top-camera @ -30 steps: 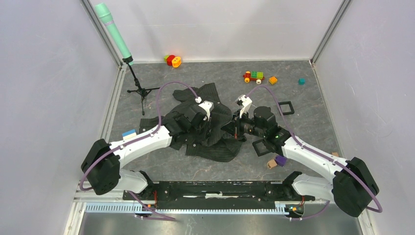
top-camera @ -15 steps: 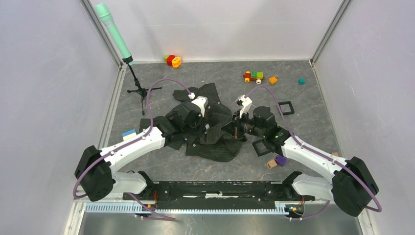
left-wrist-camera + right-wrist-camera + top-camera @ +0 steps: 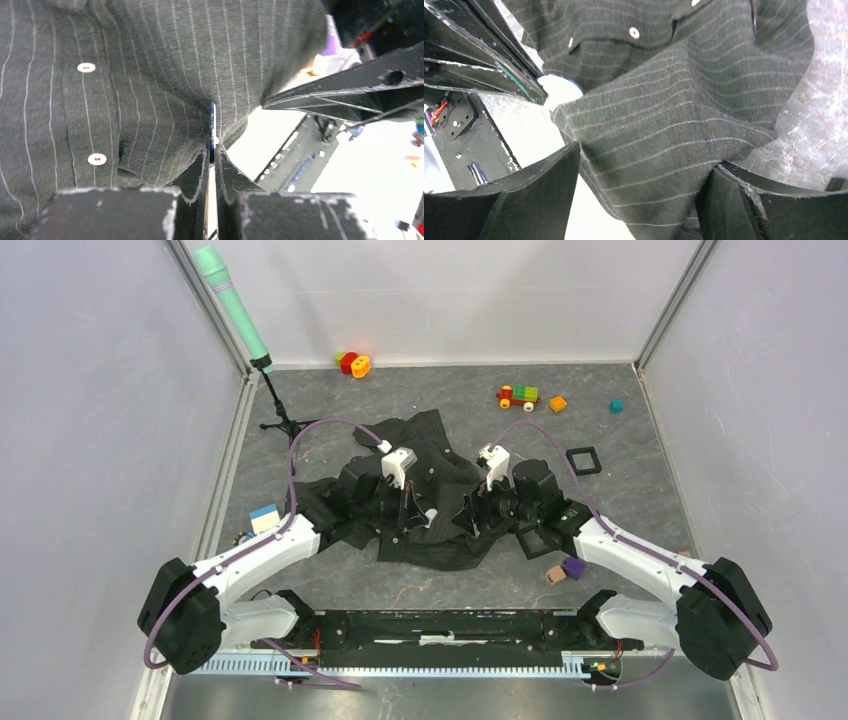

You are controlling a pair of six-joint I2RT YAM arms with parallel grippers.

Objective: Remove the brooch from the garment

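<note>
Left wrist view: I see my left jaws clenched on the brooch (image 3: pixel 212 131), which stands edge-on at their tips, against the garment (image 3: pixel 150 75). My right jaws are released and stand wide, with a fold of the garment between them, above the worktop (image 3: pixel 660 470).

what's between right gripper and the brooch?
A tented fold of the garment, clearest in the right wrist view. The right gripper is open; the left gripper pinches the brooch.
</note>
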